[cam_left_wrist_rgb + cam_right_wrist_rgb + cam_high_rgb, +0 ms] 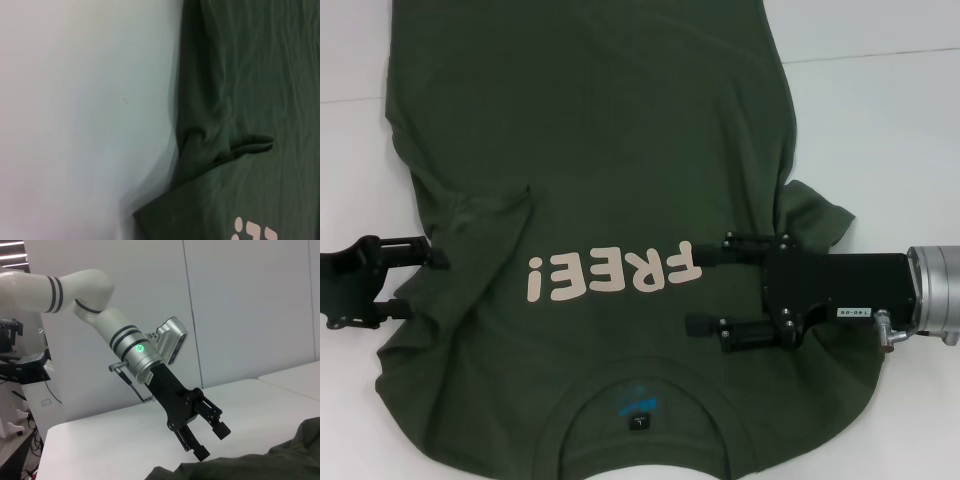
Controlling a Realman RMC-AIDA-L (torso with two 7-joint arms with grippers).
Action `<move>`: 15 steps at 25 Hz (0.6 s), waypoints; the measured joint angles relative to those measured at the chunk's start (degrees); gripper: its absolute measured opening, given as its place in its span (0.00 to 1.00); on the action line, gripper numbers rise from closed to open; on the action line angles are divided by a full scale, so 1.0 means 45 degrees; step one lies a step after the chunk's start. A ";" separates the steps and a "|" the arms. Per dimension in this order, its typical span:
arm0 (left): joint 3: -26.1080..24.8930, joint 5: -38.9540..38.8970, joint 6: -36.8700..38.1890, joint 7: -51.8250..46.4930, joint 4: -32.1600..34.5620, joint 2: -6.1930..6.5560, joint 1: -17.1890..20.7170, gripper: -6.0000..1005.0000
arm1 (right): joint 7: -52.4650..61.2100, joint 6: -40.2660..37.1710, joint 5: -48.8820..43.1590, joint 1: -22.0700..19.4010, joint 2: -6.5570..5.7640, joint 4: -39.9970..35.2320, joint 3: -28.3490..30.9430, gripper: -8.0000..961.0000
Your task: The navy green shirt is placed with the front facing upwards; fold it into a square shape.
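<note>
The navy green shirt [610,150] looks light and limp, best pinched at its side edges, where the left gripper [425,280] hovers, the right gripper [710,287] over the chest by the print, jaws released

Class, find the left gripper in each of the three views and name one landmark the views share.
Head view: left gripper at the left edge, open, over the shirt's side.
Left wrist view: not in it.
Right wrist view: centre, open, hanging above the shirt's edge.
Shared landmark: the shirt, on the white table.
</note>
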 joint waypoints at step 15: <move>0.0013 0.0406 -0.0659 -0.0312 0.0512 0.0037 -0.0218 0.87 | 0.0000 0.0016 0.0000 -0.0028 -0.0010 0.0001 0.0019 0.89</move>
